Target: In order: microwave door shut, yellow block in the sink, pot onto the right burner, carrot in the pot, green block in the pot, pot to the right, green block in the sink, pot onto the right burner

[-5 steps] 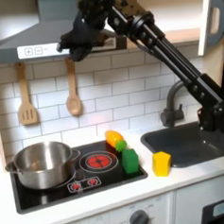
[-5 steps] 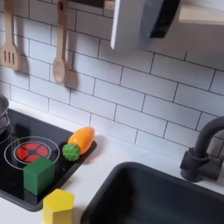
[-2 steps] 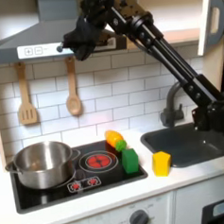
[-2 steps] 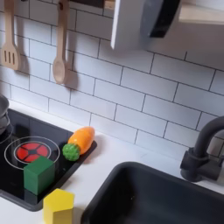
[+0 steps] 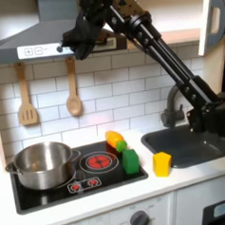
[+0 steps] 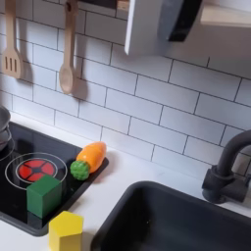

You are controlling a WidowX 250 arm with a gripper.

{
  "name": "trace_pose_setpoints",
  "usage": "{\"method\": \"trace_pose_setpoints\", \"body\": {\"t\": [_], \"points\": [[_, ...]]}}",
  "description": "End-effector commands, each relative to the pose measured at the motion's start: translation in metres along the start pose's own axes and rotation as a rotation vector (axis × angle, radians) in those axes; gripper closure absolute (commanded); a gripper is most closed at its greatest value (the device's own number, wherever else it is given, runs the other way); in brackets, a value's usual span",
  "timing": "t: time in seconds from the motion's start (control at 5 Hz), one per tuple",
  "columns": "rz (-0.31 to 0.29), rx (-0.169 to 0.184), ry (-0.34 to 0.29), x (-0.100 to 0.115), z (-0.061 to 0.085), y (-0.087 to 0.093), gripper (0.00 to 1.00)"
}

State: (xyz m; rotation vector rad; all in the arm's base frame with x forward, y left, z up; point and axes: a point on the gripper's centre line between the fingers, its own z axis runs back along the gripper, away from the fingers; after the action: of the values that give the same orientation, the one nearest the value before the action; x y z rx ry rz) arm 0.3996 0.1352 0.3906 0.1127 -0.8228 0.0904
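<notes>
White-tiled toy kitchen, and my gripper is up by the range hood; I can't tell its jaw state. Nothing looks done — the microwave door, to its right in the first exterior view, stands ajar. Far below, the pot sits on one burner, the sink empty. The carrot, green block and yellow block crowd the stove's edge — tight room.
</notes>
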Motion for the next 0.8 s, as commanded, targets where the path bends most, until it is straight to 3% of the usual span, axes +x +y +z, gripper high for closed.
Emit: {"method": "trace_pose_setpoints", "body": {"t": [0.0, 0.2, 0.6], "points": [[-0.007, 0.004, 0.023, -0.012, 0.009, 0.004, 1.00], [-0.007, -0.013, 0.053, -0.024, 0.007, 0.000, 1.00], [-0.020, -0.019, 0.097, -0.050, 0.033, -0.010, 1.00]]}}
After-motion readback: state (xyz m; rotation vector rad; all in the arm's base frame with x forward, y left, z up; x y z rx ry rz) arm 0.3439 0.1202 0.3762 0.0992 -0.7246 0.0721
